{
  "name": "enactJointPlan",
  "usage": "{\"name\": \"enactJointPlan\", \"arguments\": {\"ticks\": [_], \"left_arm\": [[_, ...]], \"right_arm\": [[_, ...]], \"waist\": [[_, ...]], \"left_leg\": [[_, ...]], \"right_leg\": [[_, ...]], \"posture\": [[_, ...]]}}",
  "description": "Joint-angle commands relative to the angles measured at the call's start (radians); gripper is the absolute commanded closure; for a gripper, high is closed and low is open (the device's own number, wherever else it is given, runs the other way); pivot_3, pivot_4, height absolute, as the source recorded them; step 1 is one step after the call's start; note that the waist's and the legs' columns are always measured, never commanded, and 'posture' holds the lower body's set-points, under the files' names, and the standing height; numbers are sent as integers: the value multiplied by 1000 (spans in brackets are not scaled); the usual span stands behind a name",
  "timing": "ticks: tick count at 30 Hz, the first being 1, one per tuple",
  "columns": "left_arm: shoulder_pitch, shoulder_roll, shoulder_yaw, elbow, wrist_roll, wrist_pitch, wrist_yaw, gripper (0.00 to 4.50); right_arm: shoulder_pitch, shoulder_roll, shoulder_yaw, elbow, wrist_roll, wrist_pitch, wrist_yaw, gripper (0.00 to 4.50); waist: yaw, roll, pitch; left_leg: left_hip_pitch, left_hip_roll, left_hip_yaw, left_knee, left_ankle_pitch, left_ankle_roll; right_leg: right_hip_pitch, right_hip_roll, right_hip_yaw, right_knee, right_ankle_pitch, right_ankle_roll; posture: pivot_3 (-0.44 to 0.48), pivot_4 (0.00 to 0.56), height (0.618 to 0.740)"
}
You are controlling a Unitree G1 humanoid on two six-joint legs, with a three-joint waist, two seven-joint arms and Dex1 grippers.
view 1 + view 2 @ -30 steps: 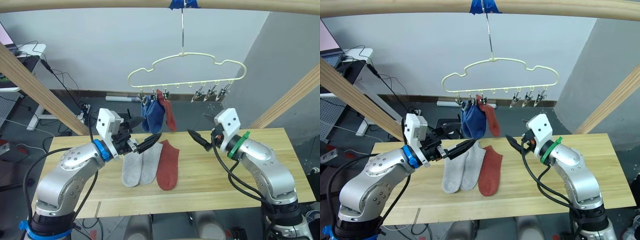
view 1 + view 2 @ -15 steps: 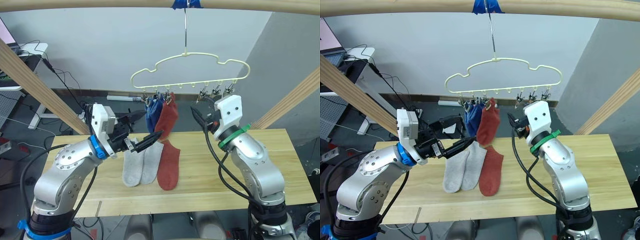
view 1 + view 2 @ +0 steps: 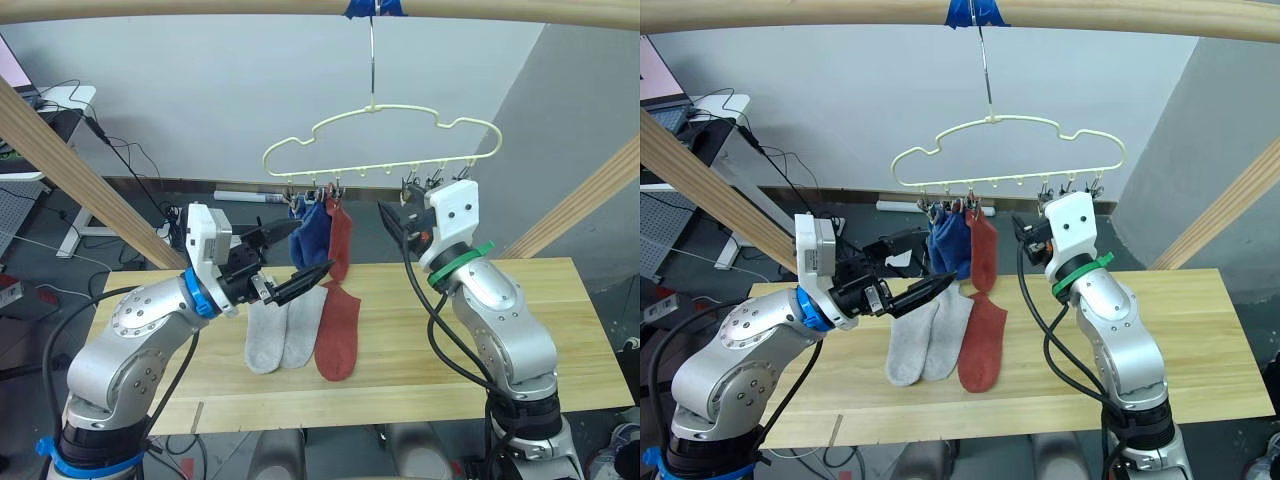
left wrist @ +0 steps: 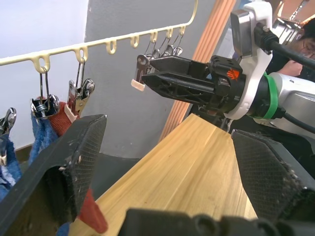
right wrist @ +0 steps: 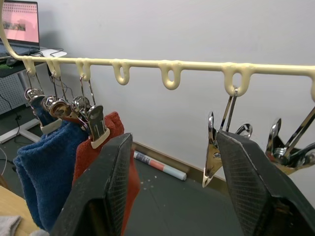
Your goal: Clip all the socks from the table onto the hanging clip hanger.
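The table [image 3: 420, 345] of pale planks is standing in a room with a white back wall [image 3: 200, 90] and a grey wall [image 3: 570, 120] to the right. Round wooden poles [image 3: 60, 170] are framing it, and cables [image 3: 130, 170] are lying on the dark floor behind. A laptop [image 5: 19, 24] is glowing on a desk well beyond the hanger.

The hanger [image 3: 380, 140] is hanging from the top pole by its hook. Two blue socks [image 3: 312, 230] and one red sock [image 3: 340, 238] are hanging from clips at its left end, between the two grippers. On the table, just below the left gripper [image 3: 290, 262], two grey socks [image 3: 278, 335] and a second red sock [image 3: 338, 330] are lying side by side and touching.

The left gripper is pointing toward the hanging socks with its fingers spread wide and holding nothing. The right gripper [image 3: 400, 215] is raised just below the bar, near the free clips [image 5: 216, 147]; its fingers are also spread apart and empty.

Compared with half a second ago, the hanging red sock is now hanging narrow and straight, when before it was swung out wider toward the right gripper. The right gripper is keeping almost the same place, only a little higher and nearer the clips. The left gripper is staying where it was.
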Motion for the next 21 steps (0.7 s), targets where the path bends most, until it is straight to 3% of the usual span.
{"name": "enactJointPlan", "arguments": {"ticks": [1, 21], "left_arm": [[2, 5, 17, -43, -16, -10, 0, 0], [-14, -5, 12, -52, -48, 1, 12, 0]], "right_arm": [[18, -8, -3, -64, 4, 3, 3, 1690], [-44, 12, -27, 21, 8, -39, -8, 1690]], "waist": [[0, 0, 0], [-1, 0, 0]], "left_leg": [[0, 0, 0, 0, 0, 0], [0, 0, 0, 0, 0, 0]], "right_leg": [[0, 0, 0, 0, 0, 0], [0, 0, 0, 1, 0, 0]], "posture": [[-98, 260, 740], [-91, 274, 740]]}}
